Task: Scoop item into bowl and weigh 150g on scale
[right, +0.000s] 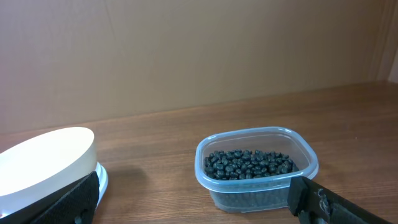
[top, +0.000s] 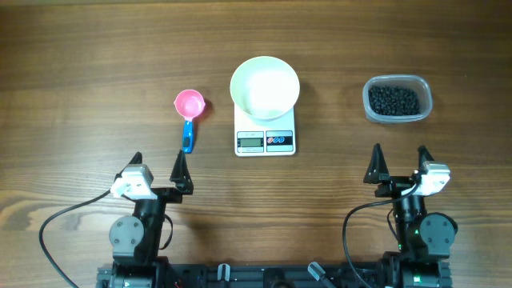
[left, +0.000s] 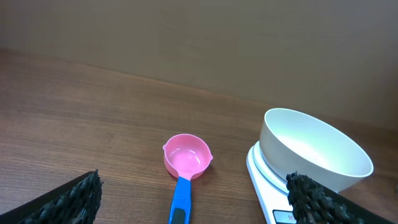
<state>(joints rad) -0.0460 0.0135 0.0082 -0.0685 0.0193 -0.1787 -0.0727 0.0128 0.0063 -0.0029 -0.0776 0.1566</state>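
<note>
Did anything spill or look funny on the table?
No, nothing stands out. The black beans are all inside the clear tub, the white bowl sits upright and empty on the scale, and the pink scoop lies beside it.

From overhead I saw the counter evenly and softly lit, with only faint, short shadows beside things. The inside of the bowl was so bright that it nearly washed out. Both wrist views looked dimmer and warmer, and slightly soft overall. In the right wrist view a pale shadow lay on the wood left of the tub. The left end effector had dark fingers that showed little detail.
</note>
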